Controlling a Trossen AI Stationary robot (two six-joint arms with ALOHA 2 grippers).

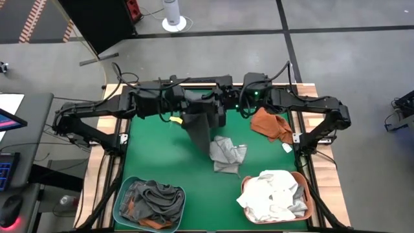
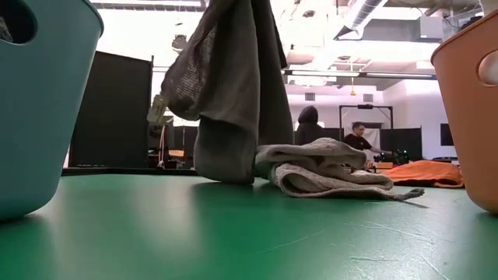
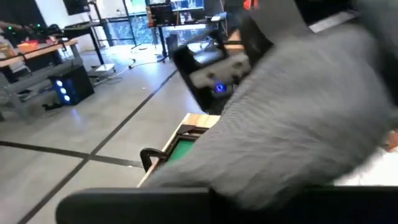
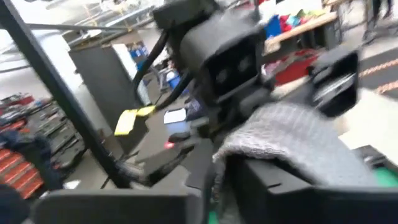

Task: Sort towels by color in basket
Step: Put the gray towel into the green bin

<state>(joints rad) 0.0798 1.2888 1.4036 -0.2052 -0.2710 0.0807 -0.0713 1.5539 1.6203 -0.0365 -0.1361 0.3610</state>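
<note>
High view: both grippers meet over the tabletop's (image 1: 168, 165) far middle, passing a dark grey towel (image 1: 199, 129). Left jaws clench it; right jaws' state I cannot tell. It hangs, likely bound for the teal basket (image 1: 123, 194).

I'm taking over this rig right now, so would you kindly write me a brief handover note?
Left gripper: shut on the dark grey towel, which hangs above the table's far middle with its lower end on the mat.
Right gripper: at the same towel's top; I cannot tell whether it grips.
Done: dark grey and rust cloths in the teal basket; white ones in the orange basket.
Left: the hanging towel, the light grey towel mid-table, the rust orange towel far right.
</note>
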